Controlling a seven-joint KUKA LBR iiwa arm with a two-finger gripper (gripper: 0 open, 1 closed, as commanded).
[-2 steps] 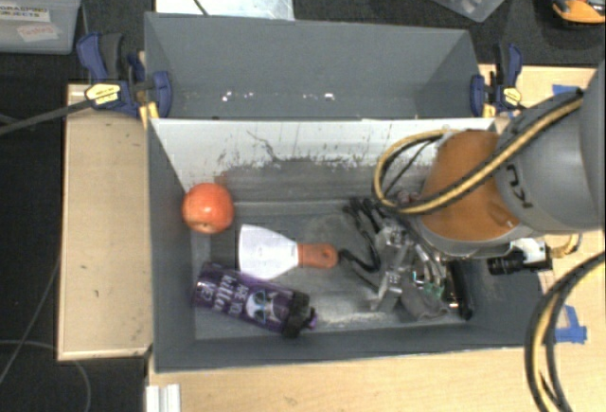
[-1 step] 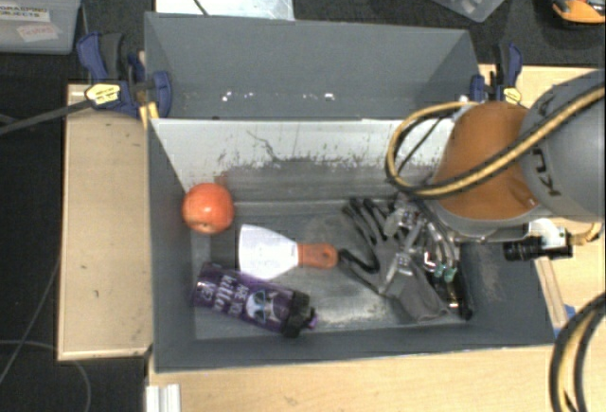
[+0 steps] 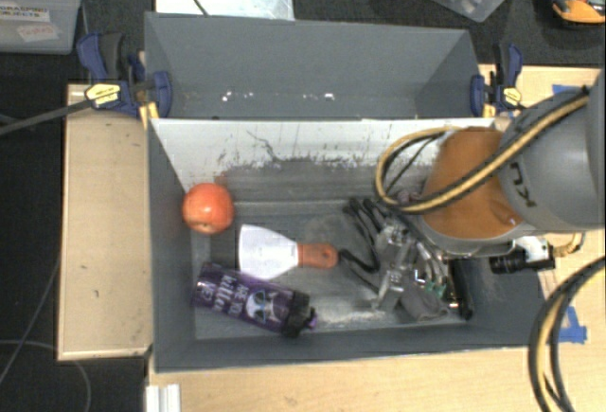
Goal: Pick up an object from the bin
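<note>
I have the tool low in the right part of the bin, over bare floor, with nothing under it that I can make out. The cables and wrist housing crowd that spot, so I cannot tell whether the tool is apart or together.

Three things lie to its left. The nearest is a white flat-headed utensil with its orange handle pointing toward the tool, near it but apart. A dark purple bottle lies on its side just in front of the utensil, close to the front wall. An orange-red ball sits by the left wall, well apart from the tool.

I judge the handle the best target: it is narrow, close and clear of the walls. To do this well, I would shift left until the tool is centred over the handle, turn the wrist so the tool closes across its width, and come straight down without nudging the bottle.
</note>
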